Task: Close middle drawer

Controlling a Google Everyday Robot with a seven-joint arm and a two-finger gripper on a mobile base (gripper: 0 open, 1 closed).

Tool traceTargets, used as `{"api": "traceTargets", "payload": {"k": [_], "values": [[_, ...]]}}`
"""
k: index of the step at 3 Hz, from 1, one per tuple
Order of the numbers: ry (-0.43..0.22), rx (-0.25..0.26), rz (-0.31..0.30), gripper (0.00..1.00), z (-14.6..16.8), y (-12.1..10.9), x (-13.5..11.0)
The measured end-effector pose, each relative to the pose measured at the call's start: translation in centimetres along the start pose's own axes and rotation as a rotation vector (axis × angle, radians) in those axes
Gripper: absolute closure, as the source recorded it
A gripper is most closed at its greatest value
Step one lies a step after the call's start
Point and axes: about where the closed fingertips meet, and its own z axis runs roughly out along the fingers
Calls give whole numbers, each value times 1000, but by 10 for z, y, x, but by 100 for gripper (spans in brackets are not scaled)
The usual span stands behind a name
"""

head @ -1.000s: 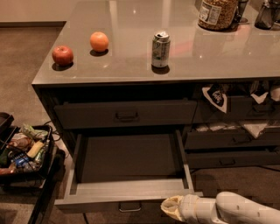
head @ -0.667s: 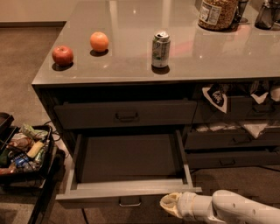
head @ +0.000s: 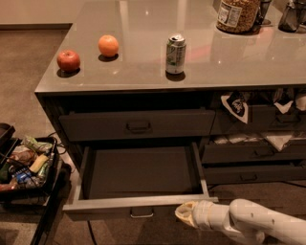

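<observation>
The middle drawer (head: 141, 172) stands pulled far out of the dark grey cabinet, its plain grey inner box empty. Its flat front (head: 95, 206) faces me at the bottom, with the small pull handle (head: 142, 213) in its centre. My gripper (head: 185, 214) comes in from the lower right on a white arm (head: 258, 224). Its pale tip sits against the drawer front, just right of the handle.
The top drawer (head: 138, 125) above is shut. On the counter stand an apple (head: 68, 61), an orange (head: 108, 45), a soda can (head: 176, 53) and a jar (head: 238, 14). Right-hand drawers (head: 253, 153) hold bags sticking out. A black crate of snacks (head: 26, 167) stands on the floor at left.
My gripper has moved forward against the drawer front, and the front and its handle have shifted a little way in toward the cabinet.
</observation>
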Motion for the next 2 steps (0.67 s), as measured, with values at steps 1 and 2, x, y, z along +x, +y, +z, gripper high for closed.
{"api": "traceTargets", "payload": {"k": [1, 2], "values": [[-33, 21, -40, 100, 5, -42, -10], [-36, 14, -27, 100, 15, -39, -5]]}}
